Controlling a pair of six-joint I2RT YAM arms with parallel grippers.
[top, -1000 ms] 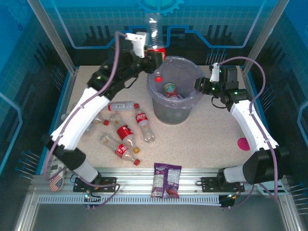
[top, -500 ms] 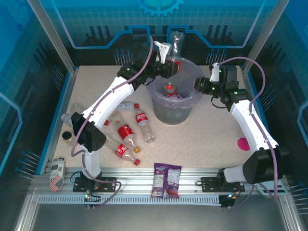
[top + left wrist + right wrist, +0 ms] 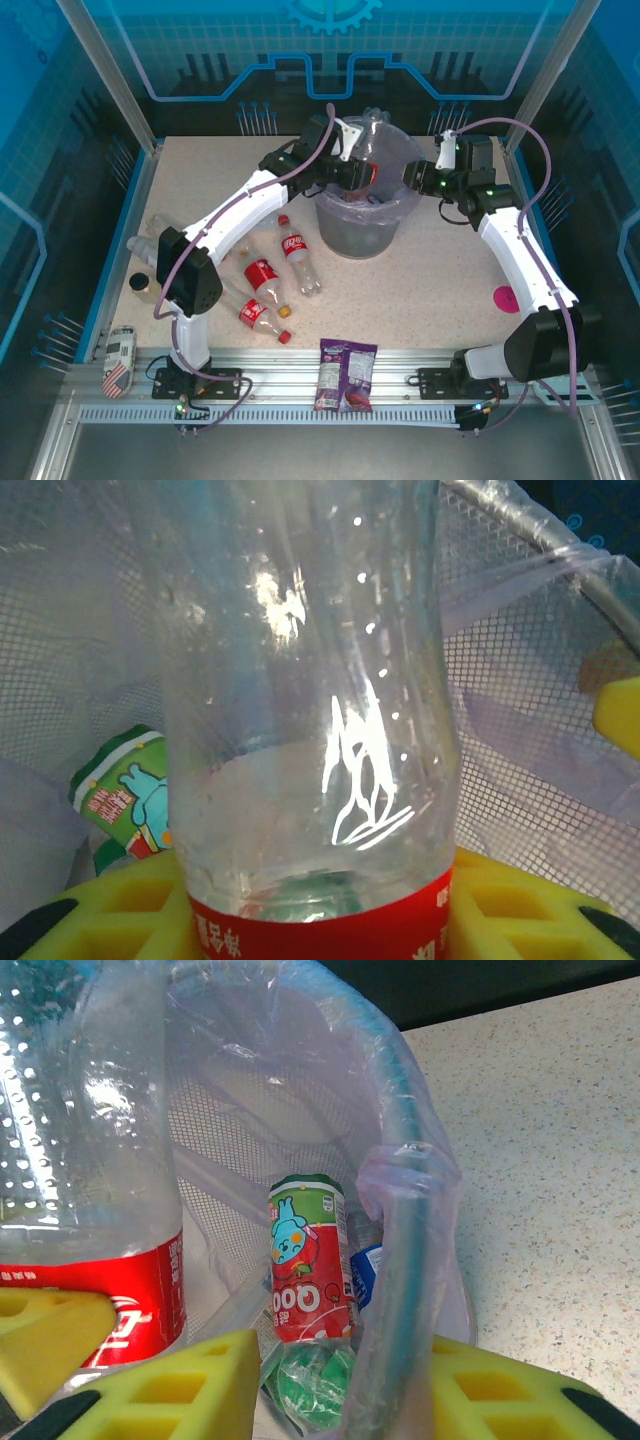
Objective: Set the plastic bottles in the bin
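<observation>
My left gripper (image 3: 360, 173) (image 3: 320, 925) is shut on a clear plastic bottle (image 3: 377, 132) (image 3: 310, 680) with a red label, held over the open mouth of the bin (image 3: 352, 236). The bottle's clear body (image 3: 90, 1120) tilts up and away from the yellow fingers (image 3: 100, 910). My right gripper (image 3: 413, 181) (image 3: 330, 1400) is shut on the bin's rim (image 3: 396, 1150) and its lilac liner at the right side. Inside the bin lie a red-and-green labelled bottle (image 3: 308, 1260) (image 3: 125, 795) and a blue-labelled one (image 3: 366, 1270). Several more bottles (image 3: 265, 282) lie on the table left of the bin.
A purple snack packet (image 3: 345, 375) lies on the front rail. A pink disc (image 3: 506, 298) sits on the table under the right arm. More bottles (image 3: 150, 285) rest by the left wall. A small can-like object (image 3: 119, 350) lies at the front left corner.
The left arm has carried the held bottle from behind the bin's left side rightward and down, over the rim and into the bin's mouth. The right gripper has stayed on the rim.
</observation>
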